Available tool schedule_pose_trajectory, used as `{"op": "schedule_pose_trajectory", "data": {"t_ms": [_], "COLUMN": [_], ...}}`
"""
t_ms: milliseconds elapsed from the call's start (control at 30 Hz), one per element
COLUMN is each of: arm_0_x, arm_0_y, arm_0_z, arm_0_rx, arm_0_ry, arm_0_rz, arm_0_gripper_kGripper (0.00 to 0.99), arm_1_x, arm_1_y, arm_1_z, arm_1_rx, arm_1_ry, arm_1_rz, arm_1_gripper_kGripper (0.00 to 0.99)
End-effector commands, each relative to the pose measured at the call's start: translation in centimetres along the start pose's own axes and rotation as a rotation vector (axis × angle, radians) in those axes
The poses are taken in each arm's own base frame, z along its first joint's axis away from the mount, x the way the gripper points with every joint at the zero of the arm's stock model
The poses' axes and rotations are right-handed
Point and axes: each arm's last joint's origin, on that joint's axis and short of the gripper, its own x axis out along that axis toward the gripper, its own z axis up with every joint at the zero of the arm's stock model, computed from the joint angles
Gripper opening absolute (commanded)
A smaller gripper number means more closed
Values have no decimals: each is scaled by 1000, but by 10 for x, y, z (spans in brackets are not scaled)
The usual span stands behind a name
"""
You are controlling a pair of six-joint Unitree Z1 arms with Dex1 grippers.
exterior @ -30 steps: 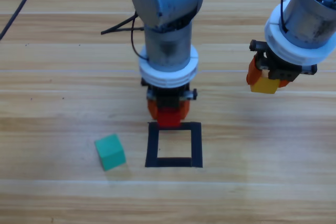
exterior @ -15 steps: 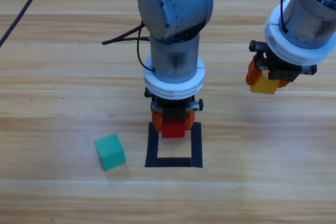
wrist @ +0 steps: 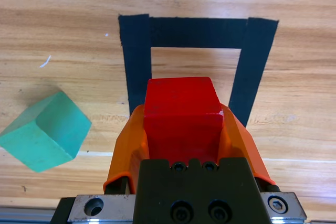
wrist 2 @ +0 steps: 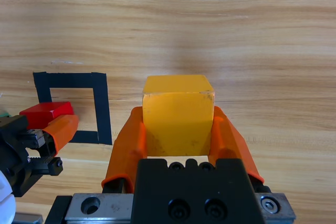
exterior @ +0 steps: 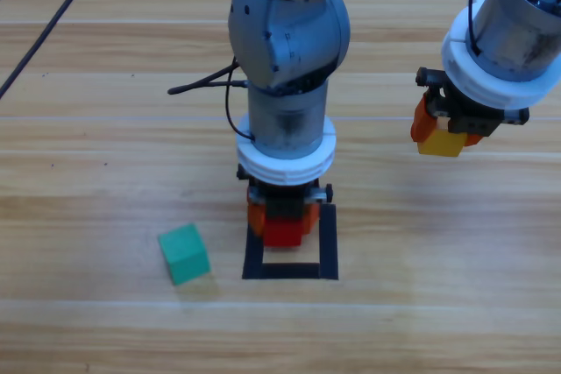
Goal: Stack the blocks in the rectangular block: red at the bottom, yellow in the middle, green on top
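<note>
My left gripper (exterior: pixel 282 221) is shut on the red cube (exterior: pixel 283 233) (wrist: pixel 182 111) and holds it over the upper left part of the black tape rectangle (exterior: pixel 328 247) (wrist: pixel 137 51). Whether the cube touches the table I cannot tell. At the right, my right gripper (exterior: pixel 445 136) hangs above the table, shut on the yellow cube (exterior: pixel 441 143) (wrist 2: pixel 177 109). The teal-green cube (exterior: pixel 184 253) (wrist: pixel 44 130) lies on the wood to the left of the rectangle, turned a little askew.
Black cables (exterior: pixel 203 83) trail across the table behind the left arm. The right wrist view catches the tape rectangle (wrist 2: pixel 100 108) and the left gripper's red cube (wrist 2: pixel 47 113) at its left side.
The left arm has carried the red cube from the rectangle's far edge forward over its inside and seems lower. The right arm with the yellow cube has held still.
</note>
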Motion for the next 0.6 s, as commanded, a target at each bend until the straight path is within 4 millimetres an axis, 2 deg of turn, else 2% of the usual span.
{"op": "schedule_pose_trajectory", "data": {"t_ms": [33, 600], "arm_0_x": [11, 20], "arm_0_y": [-8, -8], "arm_0_z": [-9, -13], "arm_0_rx": [26, 33], "arm_0_ry": [16, 23], "arm_0_rz": [-4, -12], "arm_0_gripper_kGripper": [0, 0], "arm_1_x": [20, 22], "arm_1_y": [-3, -3], "arm_1_z": [-3, -3], "arm_1_rx": [-2, -3], "arm_1_ry": [58, 59], "arm_1_rz": [-43, -47], "arm_1_gripper_kGripper": [84, 83]}}
